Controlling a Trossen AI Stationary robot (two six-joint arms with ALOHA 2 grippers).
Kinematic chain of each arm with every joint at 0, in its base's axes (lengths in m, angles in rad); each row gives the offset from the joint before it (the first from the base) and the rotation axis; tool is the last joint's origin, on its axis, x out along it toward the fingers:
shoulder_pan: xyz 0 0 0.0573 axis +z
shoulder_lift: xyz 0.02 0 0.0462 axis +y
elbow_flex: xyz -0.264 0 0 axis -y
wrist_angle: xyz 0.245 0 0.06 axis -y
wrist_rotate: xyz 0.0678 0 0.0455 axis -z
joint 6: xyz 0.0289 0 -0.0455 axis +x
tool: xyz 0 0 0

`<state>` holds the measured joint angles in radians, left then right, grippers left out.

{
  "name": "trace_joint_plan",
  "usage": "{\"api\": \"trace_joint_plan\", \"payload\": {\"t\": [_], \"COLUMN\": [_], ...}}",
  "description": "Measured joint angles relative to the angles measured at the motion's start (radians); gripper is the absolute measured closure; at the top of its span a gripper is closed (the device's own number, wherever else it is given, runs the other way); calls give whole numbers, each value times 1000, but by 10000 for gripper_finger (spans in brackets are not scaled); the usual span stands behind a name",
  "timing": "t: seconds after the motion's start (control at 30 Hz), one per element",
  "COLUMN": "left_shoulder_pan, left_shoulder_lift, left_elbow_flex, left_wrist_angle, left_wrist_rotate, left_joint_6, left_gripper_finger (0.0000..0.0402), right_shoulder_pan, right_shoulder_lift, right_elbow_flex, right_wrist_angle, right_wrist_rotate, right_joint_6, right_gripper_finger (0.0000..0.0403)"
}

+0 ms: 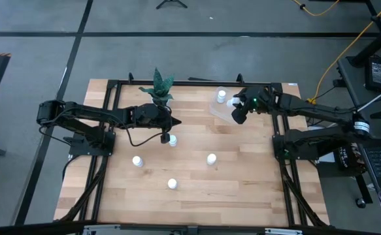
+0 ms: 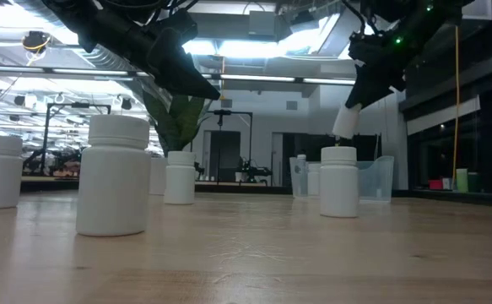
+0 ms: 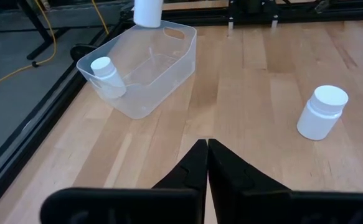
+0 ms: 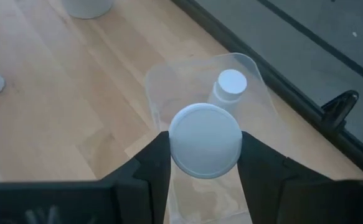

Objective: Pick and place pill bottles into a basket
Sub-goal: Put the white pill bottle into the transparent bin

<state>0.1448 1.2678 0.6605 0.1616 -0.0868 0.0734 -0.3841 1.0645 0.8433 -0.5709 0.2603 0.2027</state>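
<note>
My right gripper (image 1: 239, 115) is shut on a white pill bottle (image 4: 205, 140) and holds it above the clear basket (image 1: 220, 109) at the table's far right. One bottle (image 4: 230, 86) stands inside the basket. My left gripper (image 3: 206, 157) is shut and empty, raised over the table's middle next to the plant. A bottle (image 1: 172, 140) stands just on its near side. Three more bottles stand on the table (image 1: 137, 161) (image 1: 211, 158) (image 1: 172, 184). My right gripper pinches the bottle's upper end (image 4: 169, 144) between its two fingers, one on each side. The fingers come from above, slanting down. The bottle (image 2: 347, 118) hangs tilted below them, clear of the basket (image 2: 372, 176).
A white pot with a green plant (image 1: 159, 88) stands at the far edge behind my left gripper. Black frame rails (image 1: 112, 98) run along the table's left and right sides. The near half of the wooden table (image 1: 197, 202) holds only the loose bottles.
</note>
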Motion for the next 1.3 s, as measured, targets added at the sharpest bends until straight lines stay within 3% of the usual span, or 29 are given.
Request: {"api": "trace_joint_plan", "payload": {"t": [0.23, 0.5, 1.3], "left_shoulder_pan": [0, 0, 0], "left_shoulder_lift": [0, 0, 0], "left_elbow_flex": [0, 0, 0], "left_wrist_angle": [0, 0, 1], "left_wrist_rotate": [-1, -2, -2], "left_joint_6": [87, 90, 141], "left_gripper_finger": [398, 395, 395], "right_shoulder_pan": [-70, -123, -191], "right_shoulder_lift": [30, 187, 356], "right_elbow_flex": [28, 62, 31], "right_wrist_angle": [-2, 16, 107], "right_wrist_rotate": [-16, -19, -17], "right_joint_6": [-37, -89, -106], "right_gripper_finger": [255, 255, 255]}}
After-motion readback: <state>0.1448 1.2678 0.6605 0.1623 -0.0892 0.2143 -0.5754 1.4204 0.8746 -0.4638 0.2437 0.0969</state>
